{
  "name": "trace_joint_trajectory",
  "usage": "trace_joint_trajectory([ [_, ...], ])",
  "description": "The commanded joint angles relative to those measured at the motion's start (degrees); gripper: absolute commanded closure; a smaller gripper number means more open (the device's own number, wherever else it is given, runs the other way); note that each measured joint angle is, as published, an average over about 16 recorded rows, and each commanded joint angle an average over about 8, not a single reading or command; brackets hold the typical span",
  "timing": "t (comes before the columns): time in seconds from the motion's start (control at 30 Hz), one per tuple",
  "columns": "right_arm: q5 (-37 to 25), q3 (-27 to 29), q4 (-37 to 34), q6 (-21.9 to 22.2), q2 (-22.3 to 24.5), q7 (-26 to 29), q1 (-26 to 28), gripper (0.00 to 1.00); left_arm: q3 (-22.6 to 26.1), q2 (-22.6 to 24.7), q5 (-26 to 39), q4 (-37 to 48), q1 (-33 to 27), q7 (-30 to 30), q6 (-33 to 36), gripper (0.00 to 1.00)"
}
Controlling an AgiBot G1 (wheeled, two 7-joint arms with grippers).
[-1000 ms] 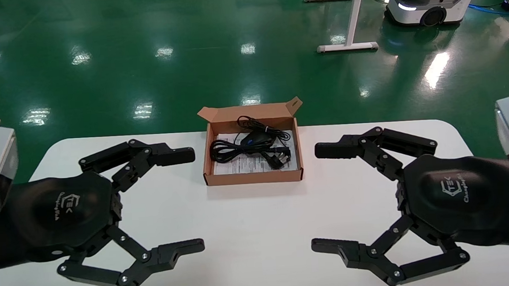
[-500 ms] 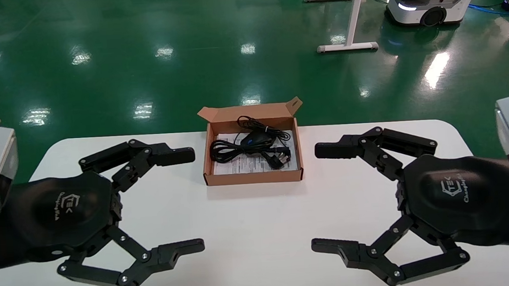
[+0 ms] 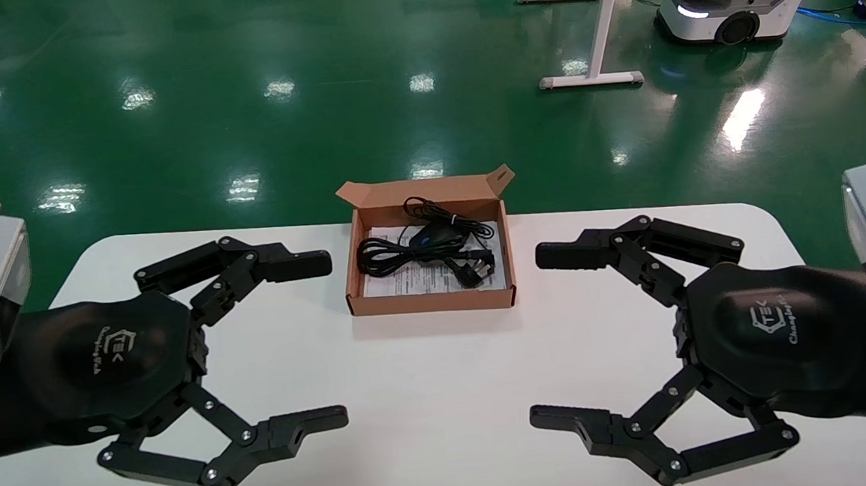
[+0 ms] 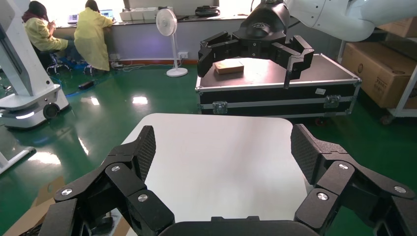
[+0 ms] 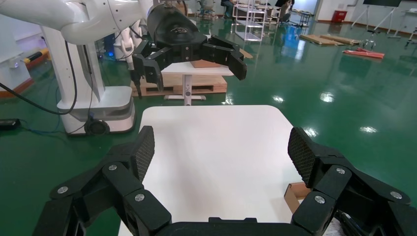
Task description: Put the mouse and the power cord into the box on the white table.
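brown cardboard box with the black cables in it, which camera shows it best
The head view: the whole brown cardboard box lies open, the mouse and power cord inside. The right wrist view catches one corner; the left wrist view only a flap.

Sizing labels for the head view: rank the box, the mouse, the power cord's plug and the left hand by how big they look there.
1. Left hand, though nearness to the camera inflates it
2. Box
3. Mouse and plug: too alike to rank

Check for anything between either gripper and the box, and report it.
Nothing visible: bare white table lies between the open left gripper, the open right gripper and the box, which already holds the mouse and power cord.
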Motion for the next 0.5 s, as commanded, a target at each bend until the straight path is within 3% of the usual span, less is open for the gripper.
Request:
trace_joint_trajectory([
  [0.03,0.0,0.0,0.0,0.0,0.0,0.0,0.0,0.0,0.0,0.0,0.0,0.0,0.0,0.0,0.0,0.0],
  [0.5,0.0,0.0,0.0,0.0,0.0,0.0,0.0,0.0,0.0,0.0,0.0,0.0,0.0,0.0,0.0,0.0],
])
